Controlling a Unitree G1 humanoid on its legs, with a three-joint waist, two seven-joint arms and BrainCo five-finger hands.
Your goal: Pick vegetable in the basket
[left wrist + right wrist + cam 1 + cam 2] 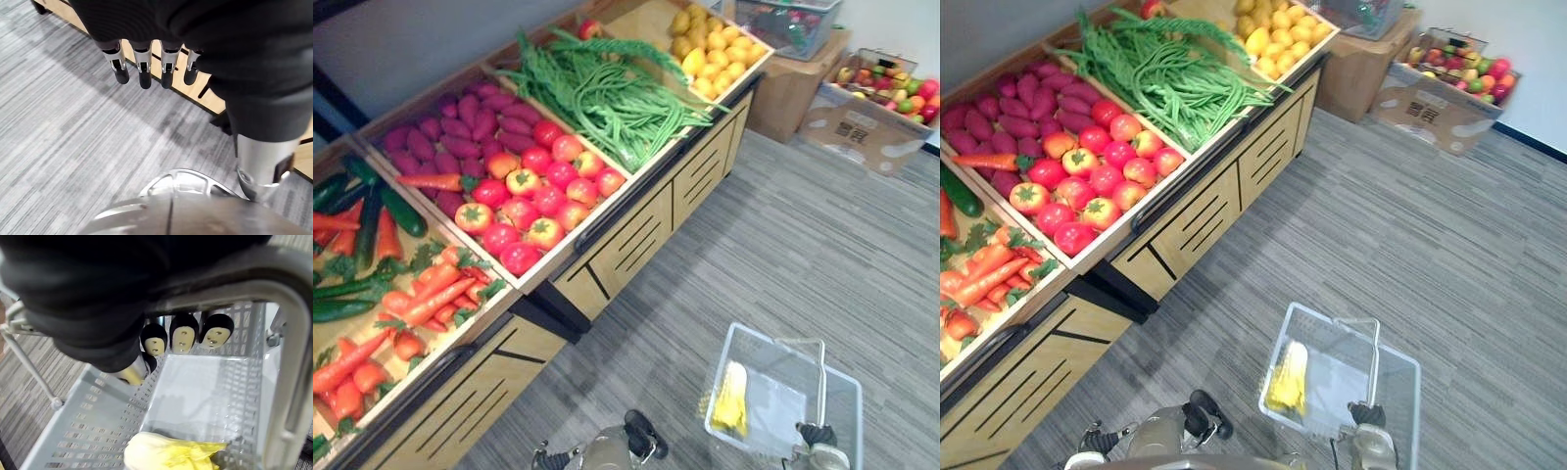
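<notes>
Basket (93, 406) hangs from right hand (183, 338), fingers curled round handle; yellow vegetable (732, 399) lies inside. Left hand (145, 73) empty, fingers straight, low beside display stand (636, 235). Likely between picks; you next need left-hand reach up to tomatoes (538, 186)

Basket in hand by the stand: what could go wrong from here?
The basket hangs from the right hand curled round its handle; leaning toward the stand could swing it and spill the yellow vegetable. The left hand, open, hangs low by the stand front; reaching up may knock the tomatoes loose.
</notes>
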